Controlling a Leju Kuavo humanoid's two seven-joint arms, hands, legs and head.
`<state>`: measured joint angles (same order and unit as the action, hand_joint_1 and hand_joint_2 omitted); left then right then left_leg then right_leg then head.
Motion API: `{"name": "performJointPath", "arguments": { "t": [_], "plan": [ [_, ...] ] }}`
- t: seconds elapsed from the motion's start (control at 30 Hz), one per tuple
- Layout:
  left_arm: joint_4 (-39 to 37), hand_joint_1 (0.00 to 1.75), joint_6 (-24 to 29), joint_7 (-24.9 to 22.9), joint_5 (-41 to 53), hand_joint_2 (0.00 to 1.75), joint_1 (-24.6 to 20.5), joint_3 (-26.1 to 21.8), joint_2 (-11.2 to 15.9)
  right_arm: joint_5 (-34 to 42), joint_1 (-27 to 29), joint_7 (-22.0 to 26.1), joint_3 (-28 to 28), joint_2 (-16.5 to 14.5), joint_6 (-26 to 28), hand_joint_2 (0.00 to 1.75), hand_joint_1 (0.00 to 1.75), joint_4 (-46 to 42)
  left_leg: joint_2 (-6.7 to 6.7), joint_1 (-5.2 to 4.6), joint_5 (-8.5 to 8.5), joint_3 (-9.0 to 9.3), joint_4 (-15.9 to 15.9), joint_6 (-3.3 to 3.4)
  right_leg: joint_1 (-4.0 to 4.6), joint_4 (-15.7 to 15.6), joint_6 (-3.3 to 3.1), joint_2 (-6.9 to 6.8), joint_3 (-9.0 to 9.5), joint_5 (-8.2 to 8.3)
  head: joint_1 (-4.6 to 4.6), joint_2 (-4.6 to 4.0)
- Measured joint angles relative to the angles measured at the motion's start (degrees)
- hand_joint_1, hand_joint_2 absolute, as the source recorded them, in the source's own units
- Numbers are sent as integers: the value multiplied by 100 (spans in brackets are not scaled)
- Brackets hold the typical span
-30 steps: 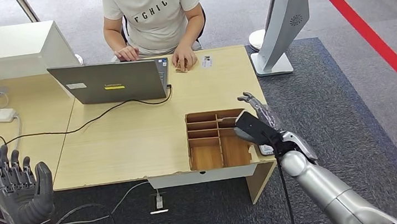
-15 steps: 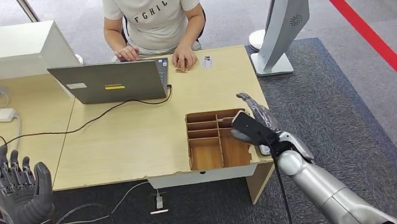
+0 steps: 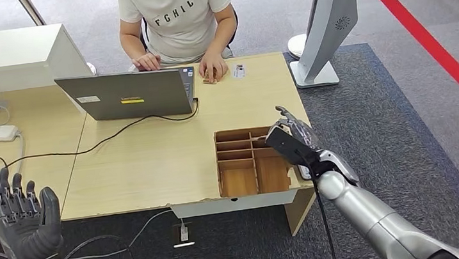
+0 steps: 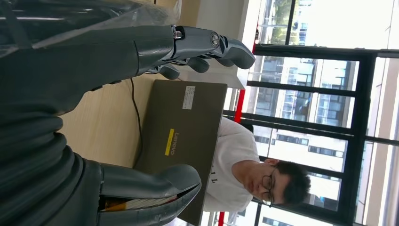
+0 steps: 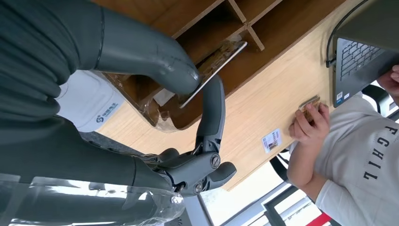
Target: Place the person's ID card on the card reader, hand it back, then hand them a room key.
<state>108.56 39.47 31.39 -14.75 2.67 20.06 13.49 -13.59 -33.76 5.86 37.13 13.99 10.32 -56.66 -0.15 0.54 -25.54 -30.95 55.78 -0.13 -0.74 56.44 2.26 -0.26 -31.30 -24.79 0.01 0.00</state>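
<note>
Right hand (image 3: 295,137) nearer, perhaps pinching card (image 5: 214,73).

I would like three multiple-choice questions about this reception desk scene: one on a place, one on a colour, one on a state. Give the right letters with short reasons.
1. Where does the wooden box stand?
A) on a shelf
B) at the near right corner of the desk
C) on a chair

2. What colour is the person's T-shirt?
A) white
B) red
C) black

3. What is the right hand doing?
A) lying flat on the desk
B) pinching a thin card
C) holding a cup

Answers:
1 B: the head view shows the box at that corner of the desk, under the right hand.
2 A: the shirt is white with dark letters.
3 B: the right wrist view shows the card between the thumb and a finger, above the box.
</note>
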Motion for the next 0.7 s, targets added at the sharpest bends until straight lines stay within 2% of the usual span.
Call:
{"name": "performJointPath", "arguments": {
  "t": [0.33, 0.7],
  "plan": [
    [-2, 0, 0, 19, -15, 175, -51, 7, 0, -16, -1, -1, 0, -3, 14, 175, 169, 62, 0, 0, 0, 2, 0, 0, 0, 0, 0, 0, 1, 0, 0, 0],
    [-2, 0, 0, 80, -17, 175, -54, 4, 0, -57, -32, -2, 0, -10, 49, 175, 175, 107, 0, 0, 0, 2, 0, 0, 0, 0, 0, 0, 2, 0, 1, 0]
  ]
}}
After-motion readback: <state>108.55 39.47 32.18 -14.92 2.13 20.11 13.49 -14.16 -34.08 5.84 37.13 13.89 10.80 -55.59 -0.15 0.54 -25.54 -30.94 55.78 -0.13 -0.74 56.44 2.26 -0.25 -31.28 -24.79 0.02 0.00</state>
